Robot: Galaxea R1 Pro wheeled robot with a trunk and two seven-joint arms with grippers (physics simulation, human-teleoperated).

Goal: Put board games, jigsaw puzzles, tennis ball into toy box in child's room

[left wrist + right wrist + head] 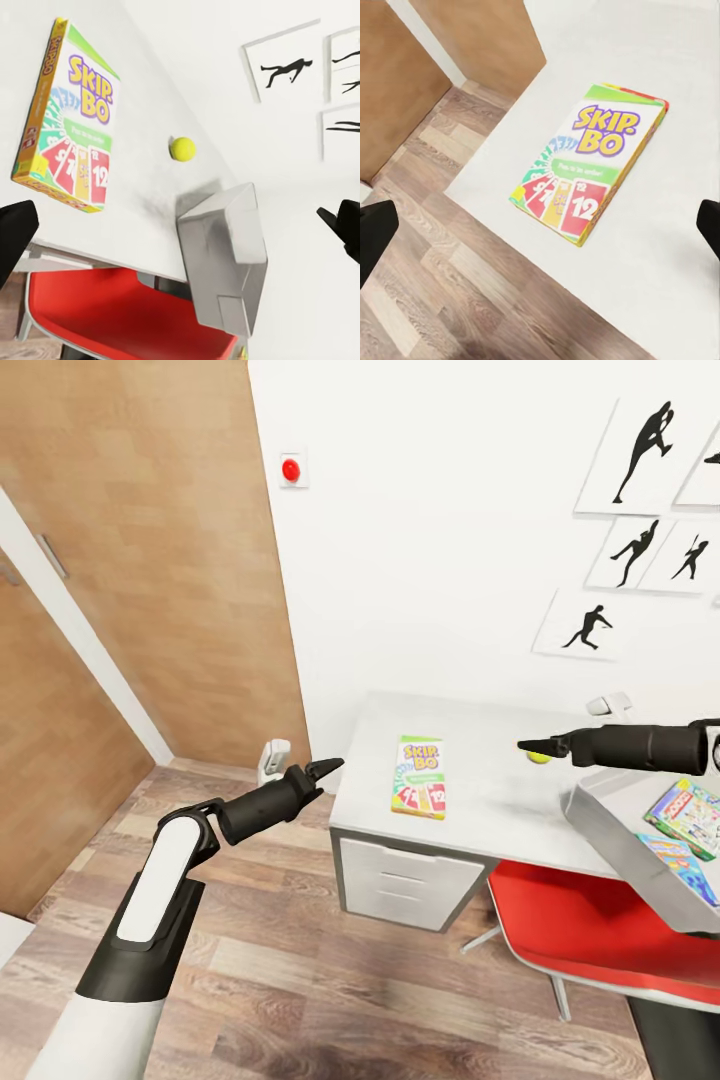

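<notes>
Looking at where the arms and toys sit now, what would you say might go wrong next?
The toy box overhangs the table edge above the red chair; a nudge might tip it. The tennis ball lies loose beside the right tool and could roll away. The Skip-Bo box sits near the table's front edge.

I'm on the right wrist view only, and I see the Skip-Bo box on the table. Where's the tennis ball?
Observer: The tennis ball lies on the table, to the right of the Skip-Bo box in the head view, close to the right tool.
Operator: And the toy box?
Observer: The toy box sits farther right, at the table's front edge, above the red chair.
Operator: Anything in it?
Observer: Two colourful flat toys already lie inside.
</notes>
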